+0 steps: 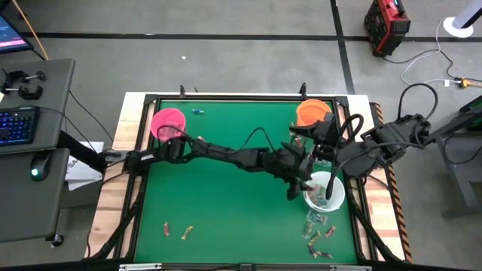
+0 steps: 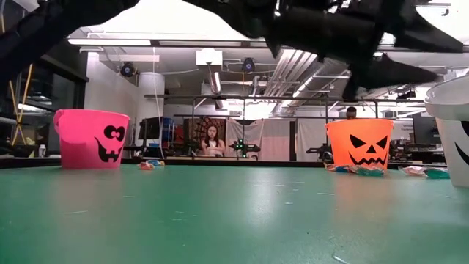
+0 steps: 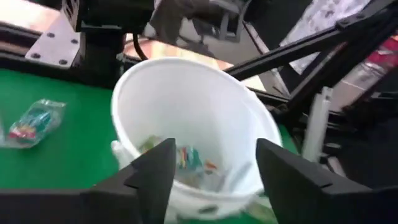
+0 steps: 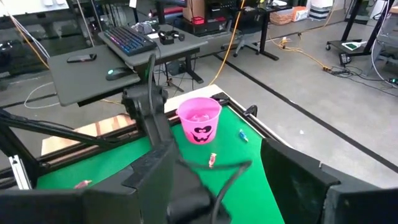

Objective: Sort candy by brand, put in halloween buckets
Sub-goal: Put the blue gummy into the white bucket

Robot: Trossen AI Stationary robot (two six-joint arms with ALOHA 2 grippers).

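A: High view. Green table (image 1: 226, 196) from above. White bucket (image 1: 325, 190) taken as landmark, near the right edge. Left gripper (image 1: 301, 186) stretched across the table, poised at the bucket's rim, most likely to drop a sweet in. Orange bucket (image 1: 314, 113) beyond the white one at the far edge; pink bucket (image 1: 167, 123) well apart at the far left corner, probably spaced so that brands stay separate.

B: And the candy?

A: Loose candy (image 1: 318, 237) scattered just nearside of the white bucket; a few more pieces (image 1: 177, 229) well off to its left. Right gripper (image 1: 325, 137) waiting between the orange and white buckets.

B: Low view?

A: Level across the table. Pink bucket (image 2: 91, 138) far left, orange bucket (image 2: 360, 143) nearer the white bucket (image 2: 450, 132), which sits cut off at the right edge. Dark arms overhead. A seated person (image 2: 213, 139) in the room behind.

B: Left wrist view?

A: Looking down into the white bucket (image 3: 186, 124). Fingers (image 3: 155, 171) spread wide above its mouth, nothing between them. Wrapped sweets (image 3: 189, 158) at the bottom. One wrapped candy (image 3: 34, 121) on the table beside the bucket.

B: Right wrist view?

A: Pink bucket (image 4: 199, 119) far across from the white one; fingers (image 4: 298, 180) parted, holding nothing.
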